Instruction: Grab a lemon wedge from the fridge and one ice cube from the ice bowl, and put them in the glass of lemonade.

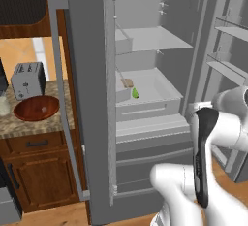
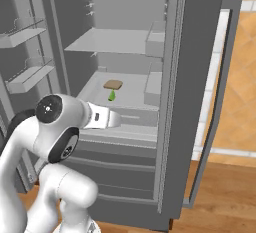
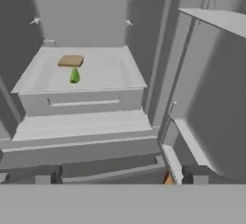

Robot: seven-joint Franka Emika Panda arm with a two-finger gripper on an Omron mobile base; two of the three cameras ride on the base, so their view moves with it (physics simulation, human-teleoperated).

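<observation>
The fridge point(image 1: 92, 99) stands open and the arm faces it, so the step in hand is reaching for the wedge point(image 3: 74, 75). The hand point(image 3: 120, 180), low in the hand view, has its tips spread wide and holds nothing. The wedge, tiny, yellow-green and pointed, lies in the white drawer point(image 3: 81, 100) at upper left, just beside a tan block point(image 3: 71, 61), perhaps touching. Next: move forward and down over it, then close

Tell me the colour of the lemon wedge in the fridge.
Bright yellow-green lemon wedge; clearest in the hand view.
</observation>
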